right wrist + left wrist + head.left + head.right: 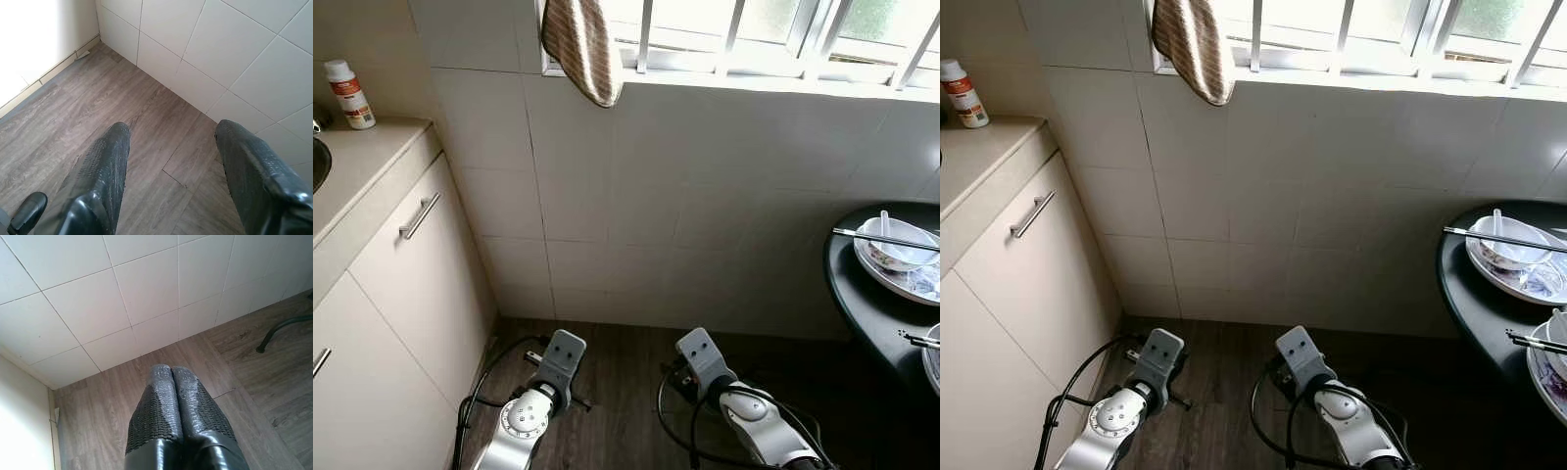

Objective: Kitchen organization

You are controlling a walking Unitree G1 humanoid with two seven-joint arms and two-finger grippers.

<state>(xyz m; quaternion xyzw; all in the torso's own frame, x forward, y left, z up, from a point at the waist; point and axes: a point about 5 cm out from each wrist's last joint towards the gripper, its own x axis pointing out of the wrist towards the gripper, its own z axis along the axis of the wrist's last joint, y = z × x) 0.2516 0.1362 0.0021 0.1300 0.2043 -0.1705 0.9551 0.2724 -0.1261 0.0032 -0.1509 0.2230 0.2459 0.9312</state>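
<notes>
Both arms hang low over the wood floor, left arm (540,397) and right arm (744,406). My left gripper (171,377) is shut with nothing between its fingers, pointing at the floor near the tiled wall. My right gripper (173,129) is open and empty above the floor boards. A white bowl with a spoon (898,245) sits on a plate (891,277) on the black round table (847,294) at the right, with chopsticks (871,236) laid across it. More dishes (1549,362) lie at the table's near edge.
A beige counter (362,157) with cabinet doors (411,284) runs along the left, carrying a white bottle with a red label (349,95) and a sink edge (318,162). A striped towel (584,49) hangs from the barred window sill. Black cables (489,367) loop along my arms.
</notes>
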